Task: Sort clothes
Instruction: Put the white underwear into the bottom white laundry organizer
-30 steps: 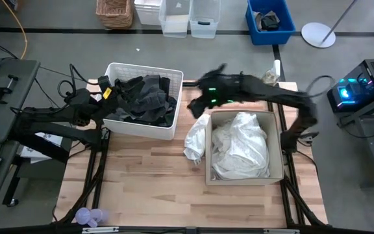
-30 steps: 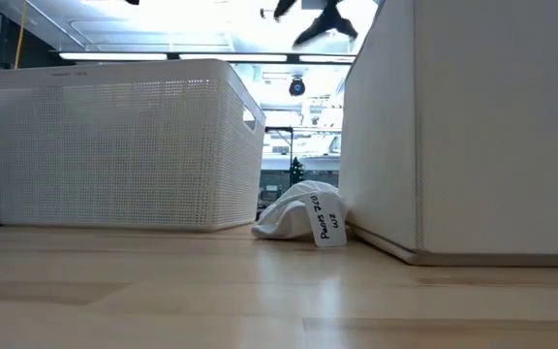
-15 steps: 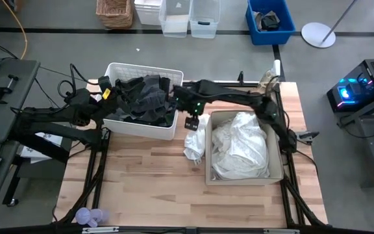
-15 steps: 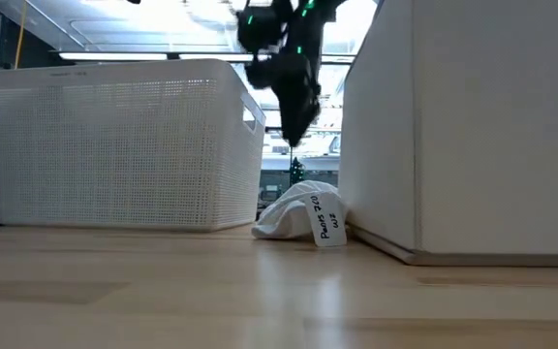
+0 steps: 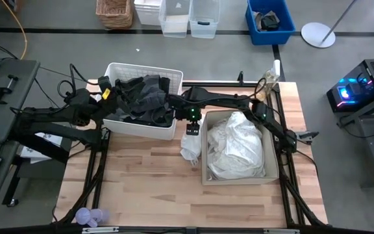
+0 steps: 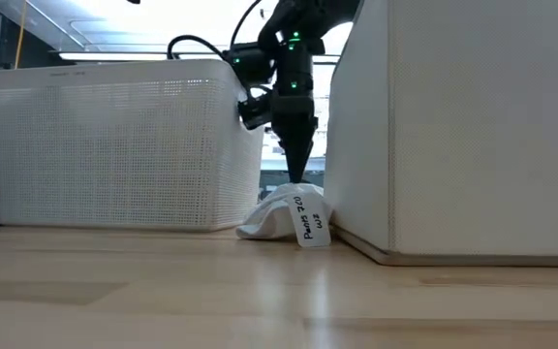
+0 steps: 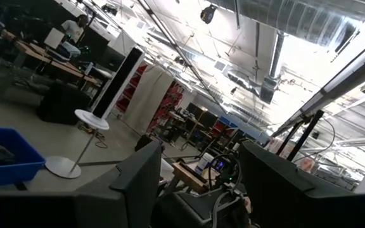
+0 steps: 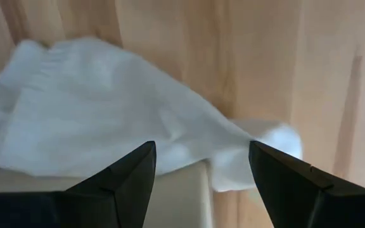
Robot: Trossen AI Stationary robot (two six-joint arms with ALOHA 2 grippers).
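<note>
The right claw [image 6: 296, 174] hangs in the narrow gap between the basket [image 5: 125, 127] and the box [image 5: 239, 179], pointing down just above a white garment [image 5: 191, 148]. Its fingers [image 8: 122, 180] stand wide apart, holding nothing. The garment lies crumpled on the bench [image 5: 141, 188], against the box wall, with a label on it. The front of the bench is open. Dark clothes [image 5: 145, 99] fill the basket, white clothes [image 5: 236, 146] the box. The left claw [image 5: 106, 93] is high above the basket; I cannot tell its state.
</note>
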